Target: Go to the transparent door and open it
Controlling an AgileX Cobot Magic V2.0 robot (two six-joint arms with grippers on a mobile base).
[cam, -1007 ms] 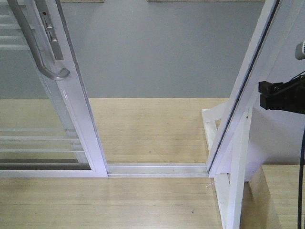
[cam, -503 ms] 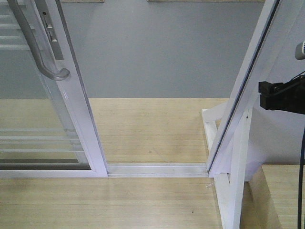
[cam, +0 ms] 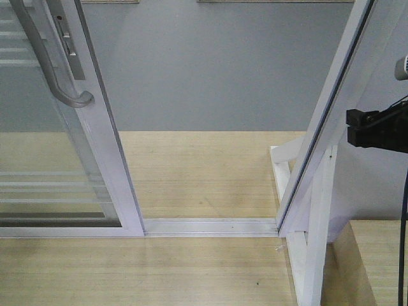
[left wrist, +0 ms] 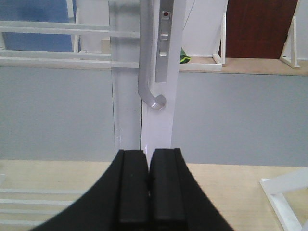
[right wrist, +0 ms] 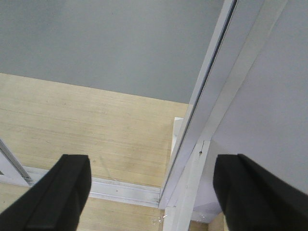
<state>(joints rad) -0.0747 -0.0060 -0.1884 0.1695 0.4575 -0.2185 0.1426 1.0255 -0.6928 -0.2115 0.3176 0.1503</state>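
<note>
Glass transparent door (cam: 57, 146) is standing left, doorway open | left gripper (left wrist: 149, 185) is pressing closed, empty, aiming below handle (left wrist: 147, 72) | right gripper (right wrist: 154, 192) is hanging wide open, empty

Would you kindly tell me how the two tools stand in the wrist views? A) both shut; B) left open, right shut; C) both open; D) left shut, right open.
D: the left tool has its black fingers pressed together below the door handle, while the right tool has its fingers far apart, with floor and the track showing between them.
</note>
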